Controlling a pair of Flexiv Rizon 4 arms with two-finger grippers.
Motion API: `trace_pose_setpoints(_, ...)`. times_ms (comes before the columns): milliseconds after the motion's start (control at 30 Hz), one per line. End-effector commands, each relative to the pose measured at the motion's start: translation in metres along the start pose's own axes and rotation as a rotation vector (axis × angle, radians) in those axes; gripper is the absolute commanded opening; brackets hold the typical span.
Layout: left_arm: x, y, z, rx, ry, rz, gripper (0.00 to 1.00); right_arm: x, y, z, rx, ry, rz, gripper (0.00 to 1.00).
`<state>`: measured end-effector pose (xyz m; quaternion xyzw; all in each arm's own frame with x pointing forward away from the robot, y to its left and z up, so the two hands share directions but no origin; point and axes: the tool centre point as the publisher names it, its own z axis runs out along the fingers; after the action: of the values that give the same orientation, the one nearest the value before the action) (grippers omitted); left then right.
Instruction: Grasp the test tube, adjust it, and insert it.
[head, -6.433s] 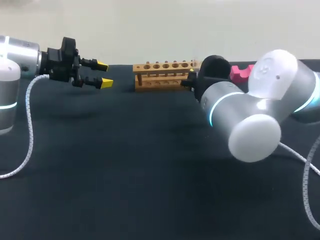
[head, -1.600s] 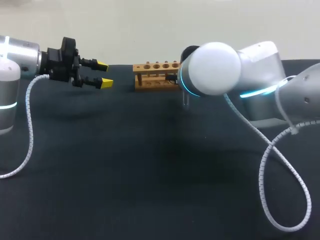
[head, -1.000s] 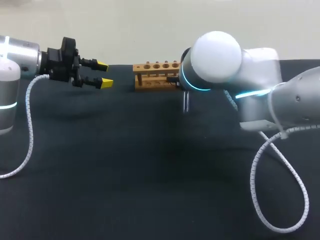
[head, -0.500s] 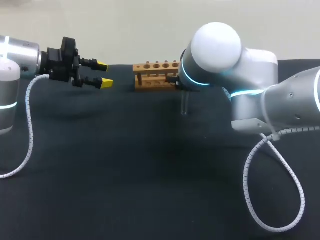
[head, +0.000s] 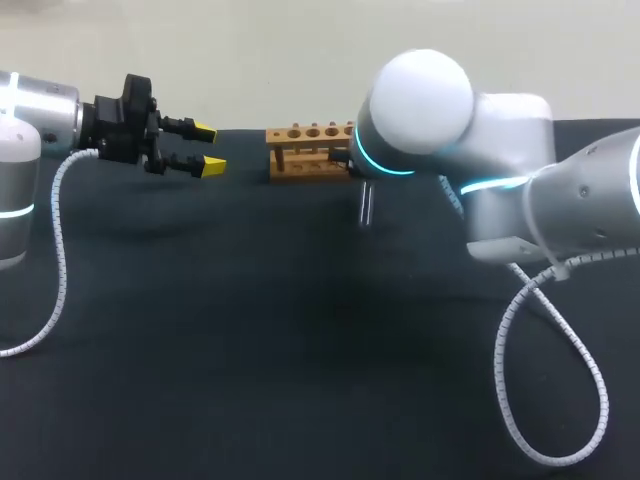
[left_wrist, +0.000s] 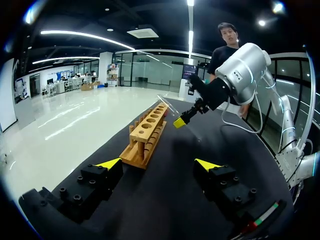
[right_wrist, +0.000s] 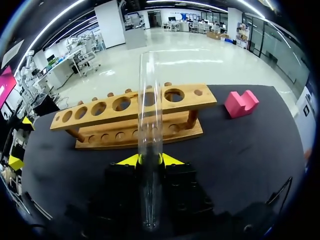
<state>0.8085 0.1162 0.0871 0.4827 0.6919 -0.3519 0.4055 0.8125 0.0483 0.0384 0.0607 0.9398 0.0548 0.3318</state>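
Right gripper (right_wrist: 150, 159) swung toward rack (right_wrist: 110, 119), clamping test tube (right_wrist: 150, 115)

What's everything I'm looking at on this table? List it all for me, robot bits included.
Test tube: one, clear glass, between the right gripper's fingers, on the near side of the rack.
Rack: one, tan wood with a row of holes, on the table's far side.
Block: one, pink, beside the rack's end.
Table: one, black top.
Left gripper: one, black with yellow tips, open and empty, apart from the rack.
Right gripper: one, black with yellow tips, shut on the test tube.
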Motion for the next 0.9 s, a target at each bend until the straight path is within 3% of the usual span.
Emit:
trace_pose_setpoints(33,0.001,0.001,0.0,0.001,-0.004,0.003,1.0,0.011,-0.003,-0.025,0.018,-0.103,0.02,0.0)
trace_pose_setpoints(200,0.001,0.001,0.0,0.001,-0.004,0.003,1.0,0.014,-0.004,-0.045,0.037,-0.153,0.035,0.0)
trace_pose_setpoints(567,0.001,0.001,0.0,0.001,-0.004,0.003,1.0,0.021,-0.012,-0.082,0.043,-0.179,0.026,0.0)
trace_pose_setpoints(900,0.001,0.001,0.0,0.001,-0.004,0.003,1.0,0.017,-0.022,-0.112,0.022,-0.267,0.049,0.0)
